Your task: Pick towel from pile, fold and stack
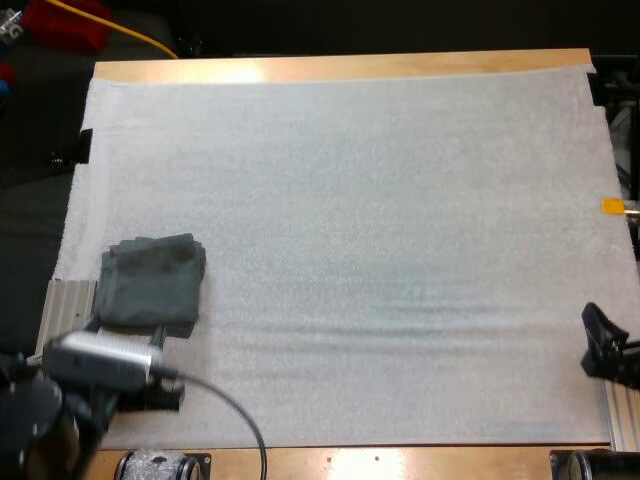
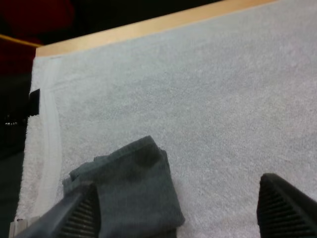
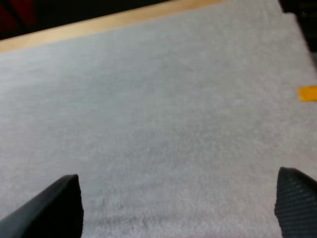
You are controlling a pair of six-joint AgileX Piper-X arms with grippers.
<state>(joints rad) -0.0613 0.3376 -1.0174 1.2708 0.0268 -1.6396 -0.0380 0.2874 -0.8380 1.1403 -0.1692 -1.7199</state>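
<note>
High view first: where is the folded towel [image 1: 152, 283] lying?
— It is lying flat on the white mat [image 1: 400, 200], close to the mat's left edge and toward the near side, just beyond my left arm. From there bare mat is stretching away to the far wooden strip of the counter [image 1: 340, 67] and across to the right edge.

What is the left pincer [image 2: 178, 181] doing?
— In the left wrist view its two black fingers are standing wide apart, pinching nothing. One finger is showing in front of the towel's near edge; it is not touching the cloth. The other is hanging over bare mat, off to the towel's side.

And the right pincer [image 1: 603, 340]?
— It is sitting at the mat's right edge, well apart from the towel. In the right wrist view its fingers are spread too, with bare mat running ahead to the counter's far edge.
</note>
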